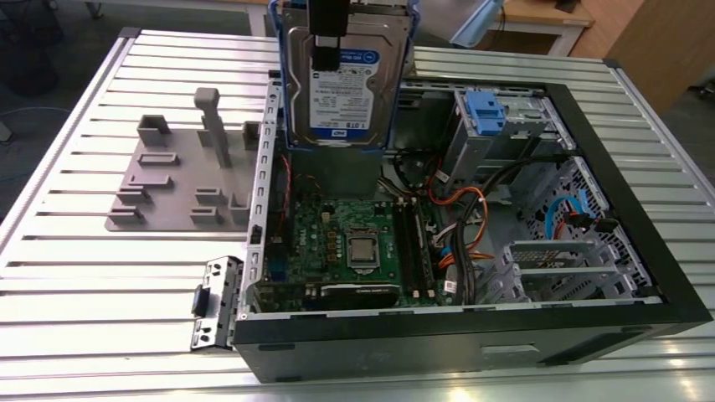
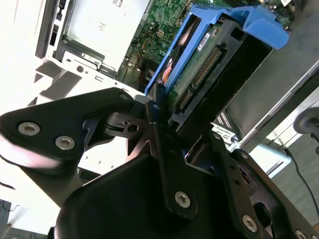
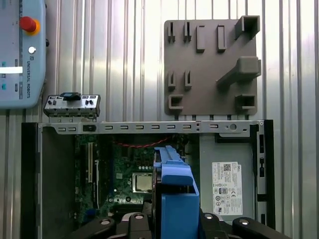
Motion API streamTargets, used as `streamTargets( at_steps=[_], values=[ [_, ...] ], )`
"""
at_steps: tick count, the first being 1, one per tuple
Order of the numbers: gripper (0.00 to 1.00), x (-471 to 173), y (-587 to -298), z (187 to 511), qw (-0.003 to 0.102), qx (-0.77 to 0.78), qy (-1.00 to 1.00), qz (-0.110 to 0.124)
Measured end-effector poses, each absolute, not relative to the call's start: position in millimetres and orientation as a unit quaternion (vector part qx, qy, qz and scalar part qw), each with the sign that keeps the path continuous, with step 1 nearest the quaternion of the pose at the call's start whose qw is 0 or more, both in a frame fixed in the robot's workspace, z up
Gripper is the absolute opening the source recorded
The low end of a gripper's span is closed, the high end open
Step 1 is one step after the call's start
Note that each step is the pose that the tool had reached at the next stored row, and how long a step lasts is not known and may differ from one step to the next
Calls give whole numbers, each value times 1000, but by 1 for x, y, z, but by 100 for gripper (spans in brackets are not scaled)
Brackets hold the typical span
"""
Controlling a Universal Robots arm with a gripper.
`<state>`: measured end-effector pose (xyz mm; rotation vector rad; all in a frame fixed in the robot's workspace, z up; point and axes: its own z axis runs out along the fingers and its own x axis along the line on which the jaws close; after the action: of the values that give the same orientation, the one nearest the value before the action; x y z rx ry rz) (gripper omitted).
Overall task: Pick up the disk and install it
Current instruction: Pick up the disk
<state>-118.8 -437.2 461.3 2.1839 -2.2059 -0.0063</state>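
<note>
Item log, as I count it: one gripper (image 1: 325, 38), fingers pinching one disk (image 1: 335, 88) upright; one open computer case (image 1: 447, 339) beneath it; one grey plate (image 1: 167, 197) off to its side.

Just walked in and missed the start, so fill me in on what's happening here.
The arm's gripper is shut on the disk, holding it upright in the air over the open computer case. It is not seated yet; the grey drive cage with the blue tab stands apart from it inside the case.
</note>
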Motion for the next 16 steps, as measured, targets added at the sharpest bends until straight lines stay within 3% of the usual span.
streamTargets(
  at_steps=[16],
  values=[
    [36,-118,-451,461,19,703,-710,-1]
  ],
)
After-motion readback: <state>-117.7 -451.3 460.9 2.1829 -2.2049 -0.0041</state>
